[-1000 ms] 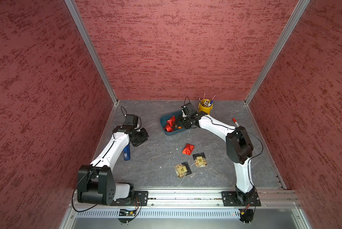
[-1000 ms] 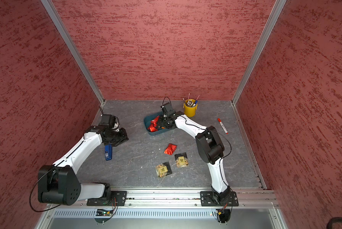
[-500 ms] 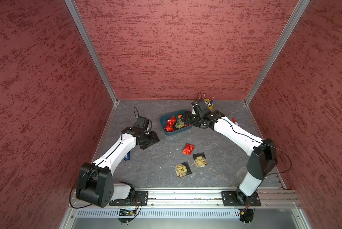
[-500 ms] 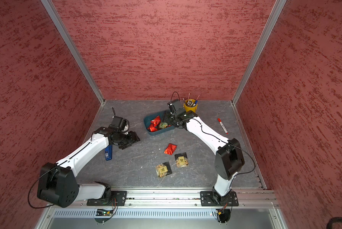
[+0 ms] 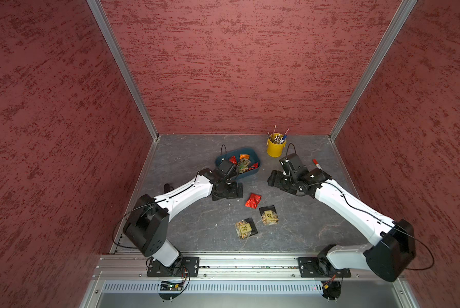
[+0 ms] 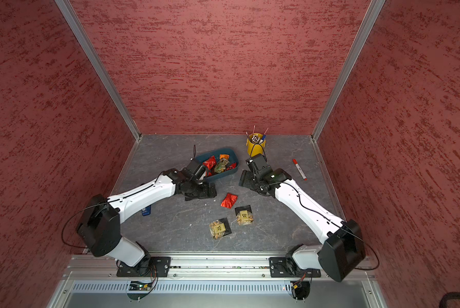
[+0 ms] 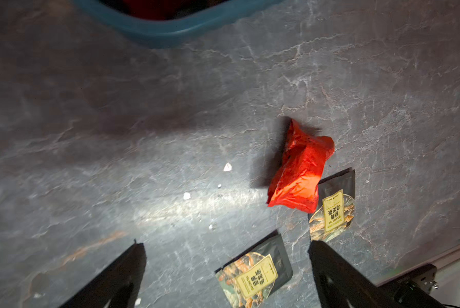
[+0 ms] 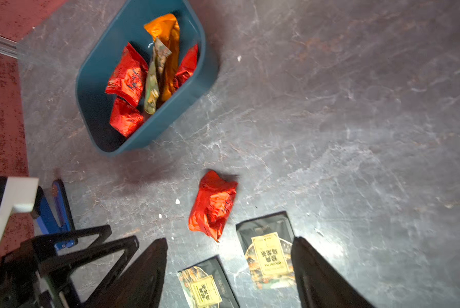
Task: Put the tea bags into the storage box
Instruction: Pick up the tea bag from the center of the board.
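The left gripper point(image 7: 226, 245) hangs with jaws wide and empty just before the front wall of the storage box point(image 5: 221, 160); the right gripper point(image 8: 230, 240), also spread and empty, sits near the box's other end; a crinkled red foil sachet point(image 5: 253, 200), a flat black pouch point(image 5: 269, 215) just beside it and a second pouch point(image 5: 245, 228) lie mid-worktop point(image 5: 197, 234), between both arms and touching neither; more foil sachets point(image 8: 129, 77) lie in the smooth teal tub near the back edge; bare veined grey surface runs to the front edge.
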You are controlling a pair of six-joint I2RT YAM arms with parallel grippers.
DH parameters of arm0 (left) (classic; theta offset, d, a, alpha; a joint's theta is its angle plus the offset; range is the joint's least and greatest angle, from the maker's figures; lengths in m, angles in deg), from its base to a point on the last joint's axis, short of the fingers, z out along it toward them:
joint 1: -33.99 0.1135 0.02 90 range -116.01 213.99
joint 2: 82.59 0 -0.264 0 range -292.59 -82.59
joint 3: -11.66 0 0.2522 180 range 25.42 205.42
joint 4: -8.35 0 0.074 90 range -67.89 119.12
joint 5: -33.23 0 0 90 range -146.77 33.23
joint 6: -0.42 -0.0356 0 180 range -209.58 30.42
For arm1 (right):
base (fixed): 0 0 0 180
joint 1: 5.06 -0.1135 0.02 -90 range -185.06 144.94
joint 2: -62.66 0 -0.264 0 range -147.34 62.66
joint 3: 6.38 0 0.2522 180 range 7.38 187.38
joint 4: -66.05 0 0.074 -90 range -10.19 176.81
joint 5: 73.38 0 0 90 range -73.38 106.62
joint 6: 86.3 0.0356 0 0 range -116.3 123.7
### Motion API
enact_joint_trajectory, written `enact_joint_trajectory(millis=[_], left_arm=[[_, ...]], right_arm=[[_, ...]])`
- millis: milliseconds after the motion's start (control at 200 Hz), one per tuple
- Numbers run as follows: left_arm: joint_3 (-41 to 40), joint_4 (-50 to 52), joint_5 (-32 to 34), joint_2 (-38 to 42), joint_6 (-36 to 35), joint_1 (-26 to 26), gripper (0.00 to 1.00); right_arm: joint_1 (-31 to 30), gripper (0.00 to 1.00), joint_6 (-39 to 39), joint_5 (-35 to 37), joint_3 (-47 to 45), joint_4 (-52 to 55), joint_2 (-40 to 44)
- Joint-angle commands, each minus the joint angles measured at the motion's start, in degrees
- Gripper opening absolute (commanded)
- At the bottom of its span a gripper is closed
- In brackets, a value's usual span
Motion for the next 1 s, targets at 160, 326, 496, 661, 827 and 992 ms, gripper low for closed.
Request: enact_joint_trajectory(millis=[160, 326, 496, 661, 827, 992], left_arm=[[10.5, -1.6, 0.0, -11.0, -7.5, -6.0, 1.00], [15.0, 1.0, -0.7, -16.6, -7.9, -6.3, 1.00], [17.5, 2.8, -0.6, -20.0, -8.2, -6.8, 0.98], [18.7, 4.5, -0.6, -22.0, -8.6, -7.1, 0.95], [19.0, 5.1, -0.7, -22.5, -8.5, -7.7, 0.91], [19.8, 5.6, -1.0, -23.7, -8.6, -8.5, 0.85]], right_arm=[[0.8, 0.79, 5.0, 1.4, -10.6, 1.2, 7.7], [1.5, 0.79, 7.0, 1.4, -15.9, 1.0, 13.5], [2.2, 0.79, 7.0, 2.0, -17.6, 2.9, 16.8], [2.4, 0.79, 6.9, 1.0, -19.5, 1.1, 16.8], [2.6, 0.79, 6.4, -0.4, -20.5, -1.6, 14.2], [2.8, 0.79, 6.0, -0.6, -21.2, -2.5, 13.9]])
